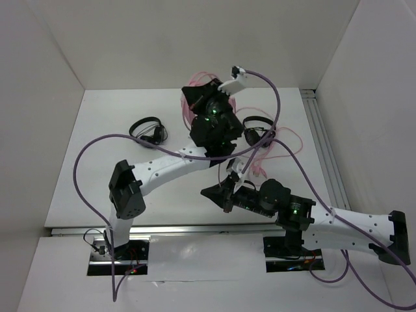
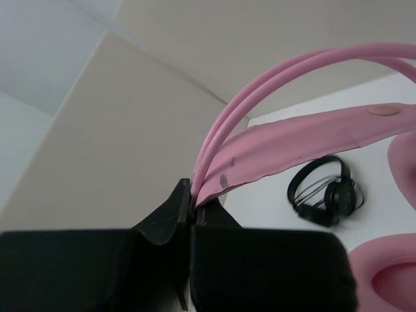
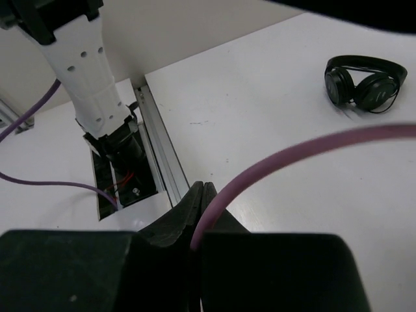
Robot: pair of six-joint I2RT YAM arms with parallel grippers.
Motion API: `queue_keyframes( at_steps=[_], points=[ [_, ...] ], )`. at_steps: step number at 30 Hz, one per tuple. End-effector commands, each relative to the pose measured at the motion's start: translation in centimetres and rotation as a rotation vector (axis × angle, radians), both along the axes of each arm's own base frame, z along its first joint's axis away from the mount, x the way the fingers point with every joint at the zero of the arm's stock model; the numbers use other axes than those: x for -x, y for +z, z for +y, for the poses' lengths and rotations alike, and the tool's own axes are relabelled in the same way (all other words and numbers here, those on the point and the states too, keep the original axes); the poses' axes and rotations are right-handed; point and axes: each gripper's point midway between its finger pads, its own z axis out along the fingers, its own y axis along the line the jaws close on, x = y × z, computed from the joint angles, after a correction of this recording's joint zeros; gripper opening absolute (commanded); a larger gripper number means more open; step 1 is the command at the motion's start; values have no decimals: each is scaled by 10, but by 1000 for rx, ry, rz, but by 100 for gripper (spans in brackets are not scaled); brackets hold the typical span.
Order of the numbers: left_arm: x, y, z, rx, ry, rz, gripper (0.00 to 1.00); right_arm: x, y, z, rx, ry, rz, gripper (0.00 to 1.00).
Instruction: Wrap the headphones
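The pink headphones are held up at the far middle of the table, mostly hidden under my left wrist in the top view; only their thin pink wires (image 1: 190, 88) show. In the left wrist view my left gripper (image 2: 190, 195) is shut on the end of the double-wire headband (image 2: 273, 78) and its flat pink strap (image 2: 312, 140); a padded cup (image 2: 383, 273) hangs at lower right. The thin pink cable (image 1: 261, 158) trails loosely to the right. My right gripper (image 1: 214, 194) is low near the front middle, shut, its tips touching (image 3: 203, 187); the thin pink cable is held in it.
Two small black headsets lie on the table, one at left (image 1: 147, 130) and one at right (image 1: 257, 129); one also shows in each wrist view (image 2: 325, 192) (image 3: 364, 81). A thick purple robot cable (image 3: 292, 156) shows at the left in the right wrist view. White walls enclose the table.
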Motion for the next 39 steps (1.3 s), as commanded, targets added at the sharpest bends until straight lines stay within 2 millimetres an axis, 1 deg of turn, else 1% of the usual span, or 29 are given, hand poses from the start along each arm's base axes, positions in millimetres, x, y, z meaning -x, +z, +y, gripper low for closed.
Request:
queue_keyframes(
  at_steps=[1,3,4,7,8,9,10,11,12,13,15,17,18,19,20,21,22,23,25,26,28,29,31,32,34,35,37,38,39],
  points=[
    [64,72,57,476,-76,-231,0,5,-2,-6,-6,7,7,0],
    [85,97,62,585,-143,-266,0,8,-5,-4,3,16,10,0],
    [93,110,52,512,-204,-251,0,9,-6,-1,10,28,13,0],
    [97,136,50,610,-284,-352,0,11,-10,6,17,50,15,0],
    [92,138,36,470,-336,-302,0,10,-6,7,3,50,11,0],
    [85,134,10,622,-423,-352,0,10,-9,8,11,50,13,0],
    [85,153,1,708,-512,-367,0,9,-12,10,21,50,17,0],
    [77,159,-31,705,-686,-337,0,9,-12,10,22,50,17,0],
    [60,138,-40,690,-715,-242,0,12,-11,13,22,59,17,0],
    [50,141,-55,703,-753,-245,0,12,-11,12,25,59,8,0],
    [36,136,-59,693,-759,-240,0,15,-11,13,35,68,11,0],
    [21,114,-75,702,-801,-173,0,15,-11,13,35,68,11,0],
    [-1,102,-64,829,-780,-151,0,15,-11,13,35,68,11,0],
    [-3,71,-84,869,-911,37,0,13,-13,10,37,55,12,0],
    [-27,65,-50,1009,-860,49,0,13,-15,10,45,55,14,0],
    [-40,35,-52,1028,-863,125,0,11,-12,8,40,40,3,0],
    [-36,31,-57,1044,-937,171,0,11,-15,7,49,39,6,0],
    [-38,33,-43,1050,-939,162,0,9,-12,5,40,27,3,0],
    [-44,34,-36,1076,-959,185,0,10,-12,3,43,27,3,0],
    [-52,28,-20,1077,-914,205,0,8,-15,1,59,17,-2,0],
    [-66,31,-6,1077,-870,193,0,6,-9,-1,49,6,-5,0],
    [-75,22,14,1063,-795,200,0,9,-6,0,47,15,-6,0],
    [-85,14,29,1035,-740,205,0,6,-8,-2,56,-6,-4,0],
    [-91,0,38,999,-677,214,0,3,-4,-3,54,-23,-5,0],
    [-93,-16,46,934,-643,245,0,0,-2,-5,63,-36,-23,0],
    [-91,-37,54,908,-590,277,0,-3,4,-7,62,-56,-24,0],
    [-89,-50,59,875,-574,306,0,-7,10,-10,75,-80,-49,0],
    [-91,-66,58,872,-558,339,0,-10,10,-9,89,-89,-55,0],
    [-87,-67,56,876,-570,348,0,-11,15,-10,99,-99,-53,0]
  ],
)
